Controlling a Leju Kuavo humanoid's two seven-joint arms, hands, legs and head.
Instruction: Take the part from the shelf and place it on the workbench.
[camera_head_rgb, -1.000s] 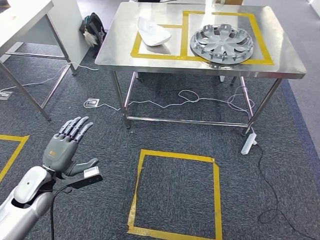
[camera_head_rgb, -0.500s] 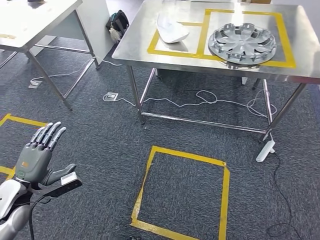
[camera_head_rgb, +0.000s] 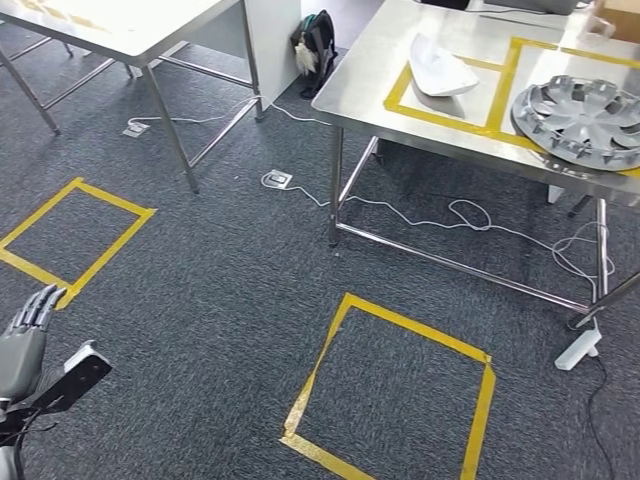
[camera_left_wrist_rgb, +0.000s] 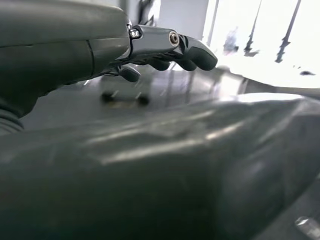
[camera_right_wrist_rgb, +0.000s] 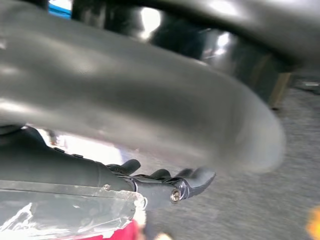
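Looking at the head view, I see the left robot hand (camera_head_rgb: 21, 345) at the lower left of the frame, fingers straight and apart, holding nothing. In the left wrist view the same fingers (camera_left_wrist_rgb: 188, 50) are stretched out and empty. The right robot hand (camera_right_wrist_rgb: 181, 185) appears in the right wrist view, blurred; its fingers look extended with nothing between them, but I cannot tell this for sure.

No shelf is visible to me, so I cannot say where the part to fetch is. On the steel worktop (camera_head_rgb: 362, 85) at the upper right lie a silver wheel cover (camera_head_rgb: 581, 120) and a white curved part (camera_head_rgb: 441, 72), each inside a yellow taped frame.

My worries from here are these. White cables (camera_head_rgb: 468, 215) and a power strip (camera_head_rgb: 577, 350) lie on the carpet under and beside the worktop; a foot could catch them if I walk too close. A second table (camera_head_rgb: 151, 30) stands at the upper left, and its legs are near the path. The wrist pictures are blurred, so a grasp judged from them could miss. Both taped frames are already occupied, so placing another part could knock something.
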